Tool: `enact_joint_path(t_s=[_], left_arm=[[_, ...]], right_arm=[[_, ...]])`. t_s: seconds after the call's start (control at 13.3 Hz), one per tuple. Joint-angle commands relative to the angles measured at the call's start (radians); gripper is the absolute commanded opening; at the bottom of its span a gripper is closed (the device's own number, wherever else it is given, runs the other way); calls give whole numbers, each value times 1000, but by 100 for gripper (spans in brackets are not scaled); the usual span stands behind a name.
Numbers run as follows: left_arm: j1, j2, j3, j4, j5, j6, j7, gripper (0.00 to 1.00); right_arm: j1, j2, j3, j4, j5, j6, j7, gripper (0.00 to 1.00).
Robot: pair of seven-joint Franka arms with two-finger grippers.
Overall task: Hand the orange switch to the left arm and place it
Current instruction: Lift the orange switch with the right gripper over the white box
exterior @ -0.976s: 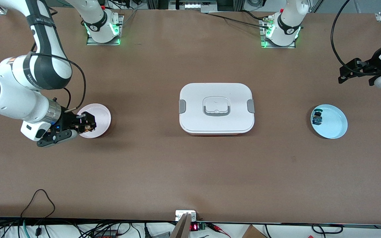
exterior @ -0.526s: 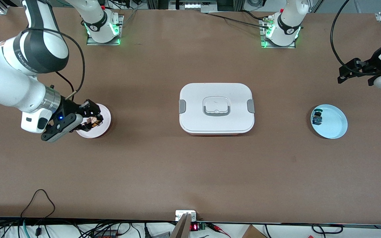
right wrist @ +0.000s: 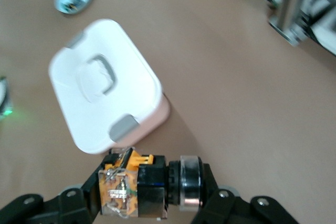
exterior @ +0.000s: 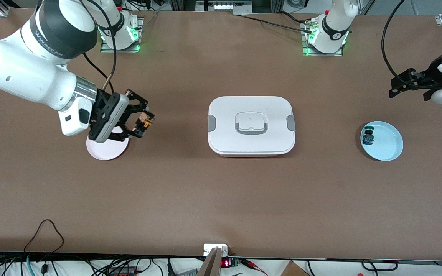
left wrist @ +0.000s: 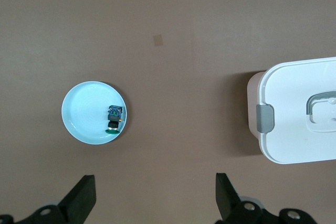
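Note:
My right gripper (exterior: 141, 123) is shut on the orange switch (exterior: 144, 122) and holds it in the air beside the pink plate (exterior: 106, 149), toward the box. In the right wrist view the switch (right wrist: 144, 184) shows its orange block, black body and round cap between the fingers. The white box (exterior: 251, 125) with grey clasps stands mid-table; it also shows in the right wrist view (right wrist: 102, 85) and the left wrist view (left wrist: 299, 111). My left gripper (exterior: 397, 87) is open and empty, in the air at the left arm's end of the table, above the blue plate; its fingertips (left wrist: 84, 195) stand wide apart.
A light blue plate (exterior: 386, 143) near the left arm's end holds a small blue-and-teal switch (exterior: 368, 136); both show in the left wrist view, plate (left wrist: 84, 114) and switch (left wrist: 114, 119). Cables and a small device lie along the table edge nearest the front camera.
My right gripper has lifted the orange switch off the pink plate and carried it up and toward the box. The left arm has barely moved.

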Motion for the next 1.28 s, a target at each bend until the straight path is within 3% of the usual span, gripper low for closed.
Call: enact_joint_path(t_s=[0.0, 0.38, 0.68, 0.83, 0.98, 1.2], left_arm=[[9, 58, 7, 67, -18, -22, -1, 100], [9, 125, 1, 67, -18, -93, -1, 100], [-2, 108, -8, 67, -27, -143, 2, 100], [12, 107, 0, 68, -184, -217, -10, 100], [15, 105, -2, 67, -271, -283, -28, 100], [50, 110, 3, -2, -601, -267, -41, 100]], right_arm=[[1, 29, -5, 2, 198, 7, -246, 0], [76, 98, -5, 2, 585, 55, -586, 0], [149, 144, -5, 4, 867, 89, -816, 0], [167, 158, -5, 7, 934, 90, -841, 0], [179, 188, -5, 36, 960, 89, -873, 0], [219, 214, -5, 82, 1018, 101, -894, 0]])
